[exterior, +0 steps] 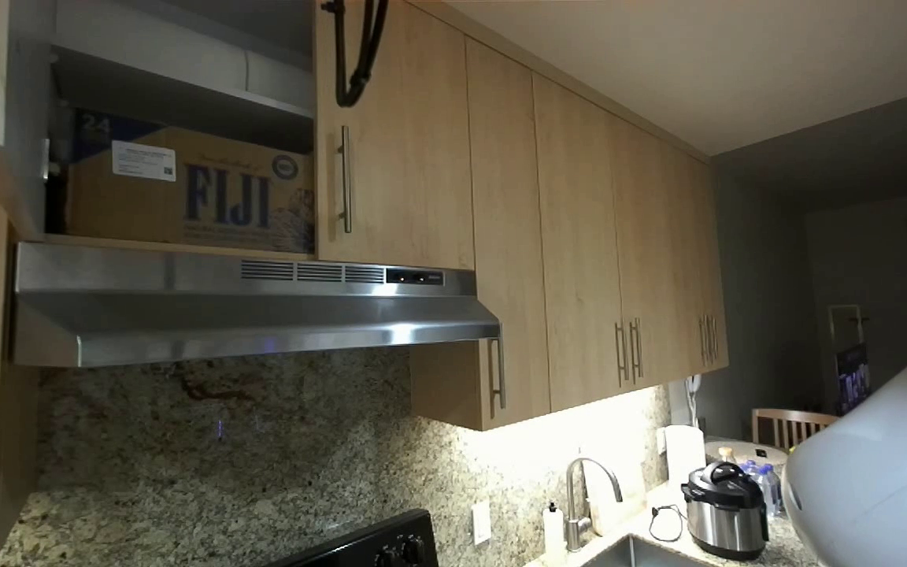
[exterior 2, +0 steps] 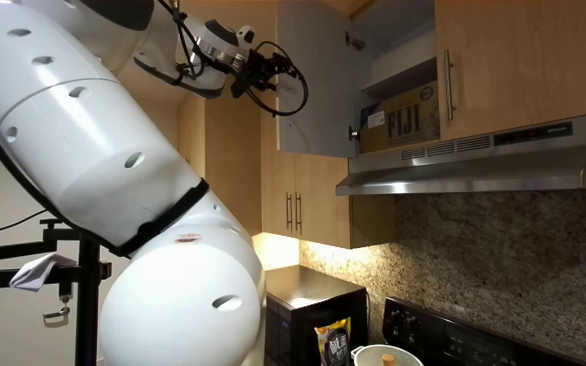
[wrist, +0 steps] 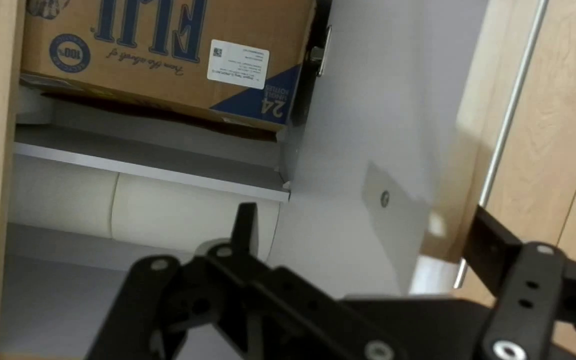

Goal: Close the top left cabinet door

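Note:
The top left cabinet door stands swung open. Its grey inner face (exterior: 28, 118) is at the far left in an exterior view, and the door (exterior 2: 316, 86) also shows beside the gripper in an exterior view. In the wrist view, which is upside down, the door (wrist: 348, 125) runs between the finger lines, with a silver bar handle (wrist: 513, 115) past its wood edge. My gripper (wrist: 363, 212) is open: one finger is on the inner-face side, the other overlaps the bar. In an exterior view the gripper (exterior 2: 276, 76) is at the door's free edge. Contact cannot be told.
The open cabinet holds a FIJI box (exterior: 217, 189) under a shelf. A matching closed short door (exterior: 406, 157) is to its right. A steel range hood (exterior: 264, 315) juts out below. Taller doors (exterior 2: 298, 188) and a microwave (exterior 2: 318, 300) are left of it. A black cable loop (exterior 2: 300, 101) hangs around the gripper.

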